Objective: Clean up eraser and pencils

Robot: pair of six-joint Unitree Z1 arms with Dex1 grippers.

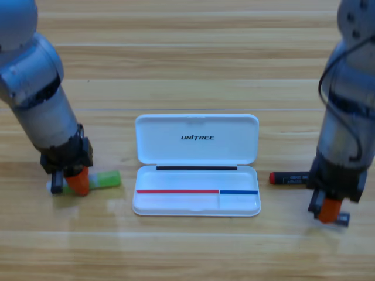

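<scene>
Case (196, 146): open at table centre, lid up, tray bare.
Left gripper (73, 182): down on green pencil (108, 179) left of case; jaw state unclear.
Right gripper (331, 211): right of case, by black pencil (290, 177); jaw state unclear.

light green pencil (105, 179) lying flat on the bench out at nine o'clock from the white case (196, 165), running left to right, whitish end poking out at its far left, middle hidden under the left gripper (71, 182). black pencil (288, 177) over at three o'clock of the case, also flat and level, red cap facing the case, its other end lost behind the right gripper (331, 212). dark eraser at the right gripper's fingertips, its end poking out to the right, unclear whether gripped.
</scene>
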